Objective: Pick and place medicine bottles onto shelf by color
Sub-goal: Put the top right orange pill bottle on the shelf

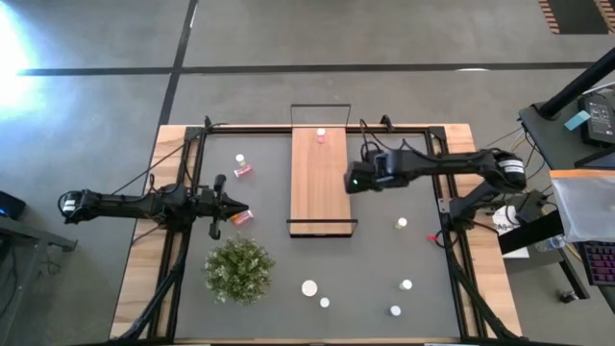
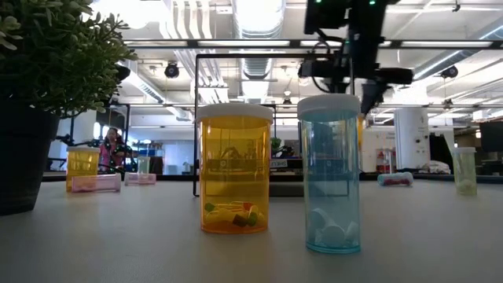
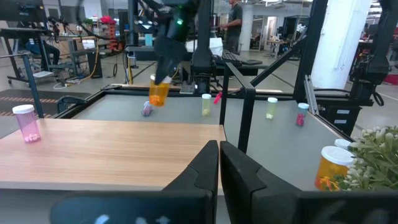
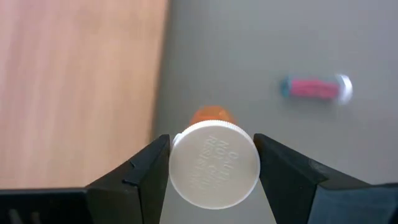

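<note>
My left gripper (image 1: 233, 213) waits at the left side of the dark table mat (image 1: 423, 279), its fingers (image 3: 205, 168) pressed together with nothing between them. Just beside their tips lies a pink bottle (image 1: 242, 217) on its side, and a little farther back another pink bottle (image 1: 243, 171) lies flat with a small white-capped one (image 1: 239, 159) near it. Nearer the front edge stands the bushy green plant (image 1: 238, 270), close to my left arm.

In the middle lies the shelf (image 1: 318, 197), a long wooden board with black wire at its ends. One pink bottle (image 1: 321, 135) stands upright on its far end; the rest of the board is bare.

Just off the shelf's right edge hangs my right gripper (image 1: 357, 180), fingers (image 4: 140, 171) pinching an orange bottle (image 4: 214, 163) by its white cap, one on each side. The bottle hangs above the grey mat, clear of it and beside the board, not over it. On the mat below, a blue bottle with pink contents (image 4: 314, 87) lies on its side.

Farther right and toward the front, several white-capped bottles stand well apart: one (image 1: 402, 223) right of the shelf's near end, two (image 1: 309, 286) (image 1: 325, 302) by the plant, and two more (image 1: 406, 284) (image 1: 395, 309) near the front right. Of the pair by the plant, the low view shows an orange bottle (image 2: 234, 169) and a blue one (image 2: 330, 174) standing upright.
</note>
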Motion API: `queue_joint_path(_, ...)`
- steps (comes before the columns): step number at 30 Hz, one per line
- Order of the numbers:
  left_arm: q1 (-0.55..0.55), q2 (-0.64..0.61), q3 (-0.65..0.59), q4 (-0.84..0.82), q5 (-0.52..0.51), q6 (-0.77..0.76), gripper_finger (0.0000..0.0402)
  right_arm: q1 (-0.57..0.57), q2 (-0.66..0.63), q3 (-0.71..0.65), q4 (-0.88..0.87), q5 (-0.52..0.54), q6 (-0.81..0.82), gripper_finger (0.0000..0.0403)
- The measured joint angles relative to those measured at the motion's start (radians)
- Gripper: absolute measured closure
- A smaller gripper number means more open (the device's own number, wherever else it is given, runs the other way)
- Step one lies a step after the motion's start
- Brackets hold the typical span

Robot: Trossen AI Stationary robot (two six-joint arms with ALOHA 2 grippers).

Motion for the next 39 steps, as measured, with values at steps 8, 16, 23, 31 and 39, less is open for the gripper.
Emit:
queue_joint_path(8, 0.000, 0.000, 0.000, 0.000, 0.000, 0.000, 0.0402, -0.084, 0.139, 0.164, 0.011, -0.040, -0.111, 0.0197)
queue_joint_path(16, 0.000, 0.000, 0.000, 0.000, 0.000, 0.000, 0.0402, -0.126, 0.344, 0.386, 0.013, -0.071, -0.162, 0.0197)
queue_joint_path(23, 0.000, 0.000, 0.000, 0.000, 0.000, 0.000, 0.0402, -0.162, 0.479, 0.578, 0.005, -0.088, -0.208, 0.0197)
queue_joint_path(31, 0.000, 0.000, 0.000, 0.000, 0.000, 0.000, 0.0402, -0.214, 0.625, 0.773, -0.036, -0.138, -0.308, 0.0197)
queue_joint_path(39, 0.000, 0.000, 0.000, 0.000, 0.000, 0.000, 0.0402, -0.260, 0.735, 0.947, -0.110, -0.187, -0.374, 0.0197)
